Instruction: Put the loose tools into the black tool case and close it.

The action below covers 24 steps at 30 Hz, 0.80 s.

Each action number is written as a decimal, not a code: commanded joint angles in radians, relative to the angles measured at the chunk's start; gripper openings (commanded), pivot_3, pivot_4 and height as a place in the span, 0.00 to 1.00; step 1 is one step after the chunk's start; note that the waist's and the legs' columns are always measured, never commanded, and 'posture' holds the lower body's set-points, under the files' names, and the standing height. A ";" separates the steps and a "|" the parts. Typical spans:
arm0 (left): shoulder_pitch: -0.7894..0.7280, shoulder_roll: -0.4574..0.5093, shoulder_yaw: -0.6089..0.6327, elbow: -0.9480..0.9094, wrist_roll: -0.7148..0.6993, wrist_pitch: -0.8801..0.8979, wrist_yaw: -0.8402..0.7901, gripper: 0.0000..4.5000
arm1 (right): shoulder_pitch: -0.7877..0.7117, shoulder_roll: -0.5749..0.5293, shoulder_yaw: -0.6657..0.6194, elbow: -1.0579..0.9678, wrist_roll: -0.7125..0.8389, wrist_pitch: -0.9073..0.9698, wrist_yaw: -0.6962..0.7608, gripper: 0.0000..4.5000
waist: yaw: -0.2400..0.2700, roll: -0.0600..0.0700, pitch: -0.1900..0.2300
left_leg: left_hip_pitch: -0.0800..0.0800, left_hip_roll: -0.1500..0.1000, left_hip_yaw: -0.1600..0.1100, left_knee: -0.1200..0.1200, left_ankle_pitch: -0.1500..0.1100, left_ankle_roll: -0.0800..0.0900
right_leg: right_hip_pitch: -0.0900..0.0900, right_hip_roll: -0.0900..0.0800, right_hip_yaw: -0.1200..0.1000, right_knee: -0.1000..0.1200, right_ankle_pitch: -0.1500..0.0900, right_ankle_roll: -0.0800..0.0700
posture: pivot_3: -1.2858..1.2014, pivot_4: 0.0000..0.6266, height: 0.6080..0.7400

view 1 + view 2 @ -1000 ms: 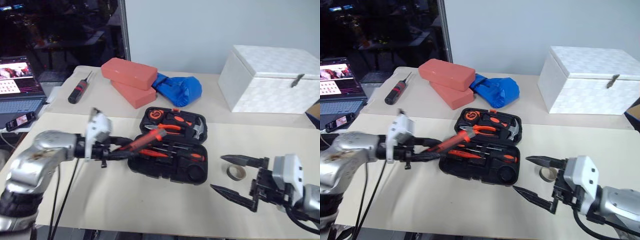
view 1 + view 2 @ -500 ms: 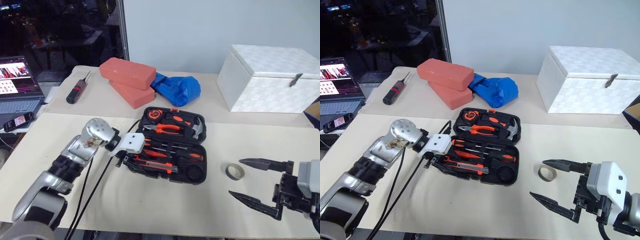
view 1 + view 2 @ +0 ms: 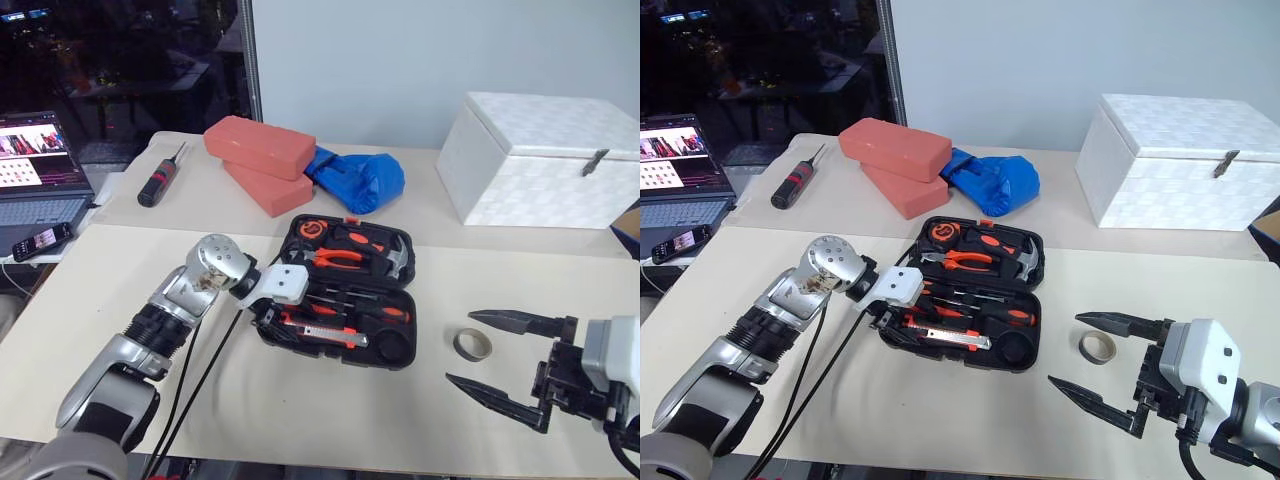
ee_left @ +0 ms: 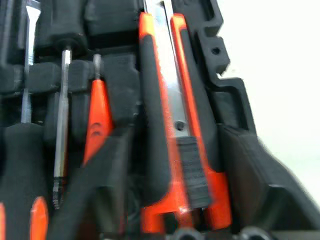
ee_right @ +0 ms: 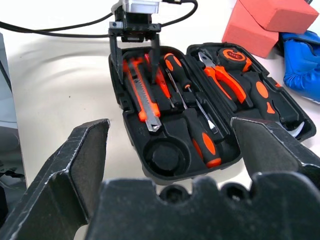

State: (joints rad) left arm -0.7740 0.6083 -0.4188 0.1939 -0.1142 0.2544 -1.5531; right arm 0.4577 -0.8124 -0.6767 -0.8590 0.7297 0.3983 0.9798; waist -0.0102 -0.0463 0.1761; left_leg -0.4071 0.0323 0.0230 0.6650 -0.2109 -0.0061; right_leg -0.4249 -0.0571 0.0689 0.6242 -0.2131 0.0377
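Left hand (image 5: 135,37) straddled the utility knife (image 5: 141,95) in my black tool case (image 3: 902,340), fingers spread; right hand (image 3: 1102,366) gaped beside the tape roll (image 3: 1096,347); no writing legible.

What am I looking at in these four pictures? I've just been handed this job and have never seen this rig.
It is a two-armed humanoid robot at a table. Two pictures come from its head, looking down over both arms. The other two come from cameras on each wrist, looking along that arm's two black fingers.

The left tool is over the near row of the open black tool case, its fingers apart on either side of the utility knife, which lies in its recess. The left wrist picture shows that knife close up. The right tool hangs open and holds nothing.

The grey tape roll is on the table beside the case. Farther back are a white box, red blocks, a blue glove and a black screwdriver.
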 commanded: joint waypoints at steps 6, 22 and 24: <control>0.121 -0.007 0.206 -0.125 -0.183 0.224 0.140 0.39 | -0.031 -0.001 0.026 -0.007 0.003 -0.008 -0.029 1.00 | -0.008 0.001 0.000 | 0.003 0.001 -0.001 0.000 0.000 0.000 | 0.001 0.001 0.000 0.002 0.000 0.001 | 0.52 0.24 1.00; 0.270 -0.108 0.065 -0.133 -0.016 0.148 0.388 0.01 | -0.011 -0.003 0.005 -0.022 0.013 0.100 -0.156 1.00 | 0.021 0.008 -0.018 | 0.007 -0.001 -0.001 0.004 0.000 0.000 | 0.008 -0.002 0.000 0.000 0.000 0.000 | 0.52 0.24 1.00; 0.277 -0.144 0.160 -0.177 -0.113 0.133 0.394 0.01 | -0.034 0.022 0.012 -0.020 0.025 0.133 -0.239 1.00 | 0.020 0.008 -0.018 | 0.008 -0.001 0.000 0.003 0.000 -0.001 | 0.008 -0.002 0.000 0.000 0.000 0.000 | 0.52 0.24 1.00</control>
State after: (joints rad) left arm -0.5105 0.4982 -0.2916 0.0562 -0.1452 0.4090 -1.1514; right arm 0.4433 -0.7998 -0.6437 -0.8650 0.7314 0.4990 0.8196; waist 0.0099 -0.0384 0.1577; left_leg -0.4003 0.0313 0.0226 0.6685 -0.2115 -0.0074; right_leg -0.4186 -0.0596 0.0692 0.6242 -0.2131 0.0374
